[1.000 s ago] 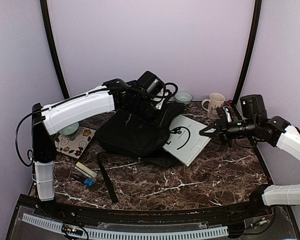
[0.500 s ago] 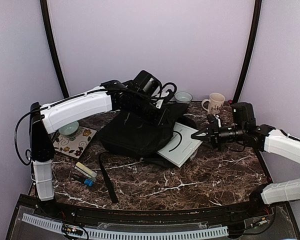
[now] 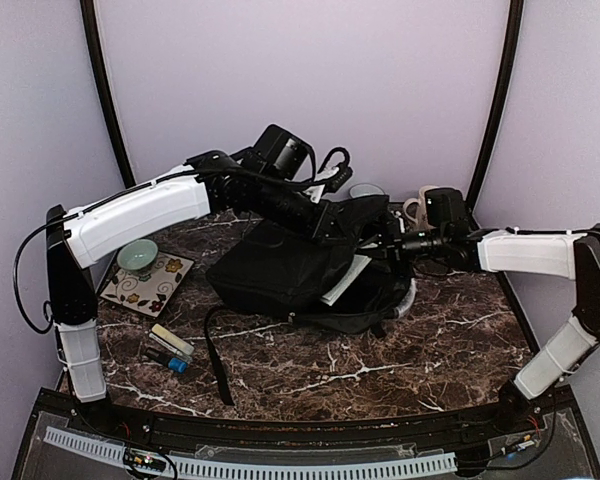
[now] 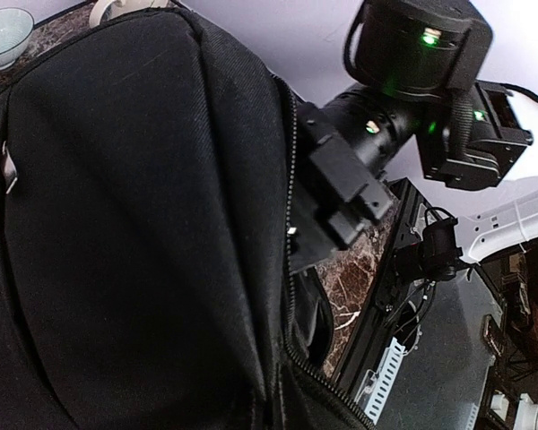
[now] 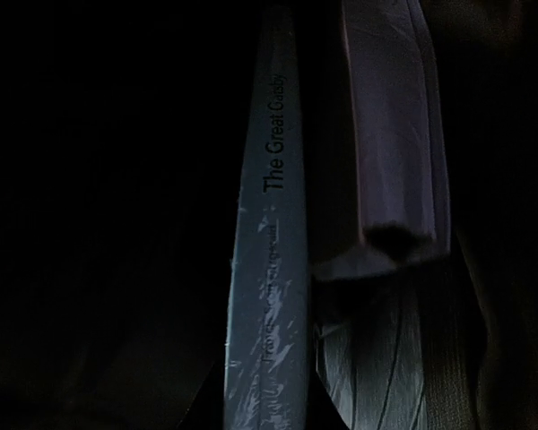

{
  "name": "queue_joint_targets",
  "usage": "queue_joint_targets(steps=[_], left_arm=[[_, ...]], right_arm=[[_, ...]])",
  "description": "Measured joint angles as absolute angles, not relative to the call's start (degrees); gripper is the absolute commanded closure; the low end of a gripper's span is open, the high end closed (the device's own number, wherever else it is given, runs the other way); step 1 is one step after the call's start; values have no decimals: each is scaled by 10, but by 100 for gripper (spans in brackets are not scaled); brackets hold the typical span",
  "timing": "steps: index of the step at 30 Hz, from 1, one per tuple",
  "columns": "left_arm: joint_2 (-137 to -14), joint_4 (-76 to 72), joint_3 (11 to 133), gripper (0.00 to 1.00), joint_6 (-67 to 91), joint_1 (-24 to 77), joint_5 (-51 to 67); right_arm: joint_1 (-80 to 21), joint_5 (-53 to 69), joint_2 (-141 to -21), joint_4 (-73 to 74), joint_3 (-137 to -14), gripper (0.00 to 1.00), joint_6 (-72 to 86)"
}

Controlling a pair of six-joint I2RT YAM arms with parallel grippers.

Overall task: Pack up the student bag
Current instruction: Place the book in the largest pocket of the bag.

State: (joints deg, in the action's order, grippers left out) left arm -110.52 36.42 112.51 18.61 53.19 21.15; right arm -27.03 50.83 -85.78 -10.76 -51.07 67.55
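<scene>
Here the bag (image 3: 280,270) lies in the middle of the table (image 3: 430,340). The left gripper (image 3: 332,218) is closed on its raised upper edge. The right gripper (image 3: 385,243) reaches inside, clamped on a book (image 5: 267,269).

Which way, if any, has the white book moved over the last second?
Yes. The white book slid left, away from the mug, and now sits mostly inside the student bag, held by the right tool.
</scene>
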Motion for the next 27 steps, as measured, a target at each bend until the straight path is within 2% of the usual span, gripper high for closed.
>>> queue_joint_targets(steps=[2,5,11,13,22,27], left_arm=[[-1104,363,1125,100,186,532,215],[-1104,357,1124,100,188,531,216],[-1103,343,1112,100,201,531,210],[-1103,339,1107,100,207,531,201],[-1100,331,1103,100,228,533,167],[-1103,333,1097,100,234,535,154]], right_arm=[[-270,513,-891,-107,-540,100,672],[-270,514,-935,-108,-580,95,665],[-270,511,-986,-95,-625,62,641],[-270,512,-994,-86,-646,54,626],[-257,488,-979,90,-690,28,478],[-234,445,-924,216,-690,19,391]])
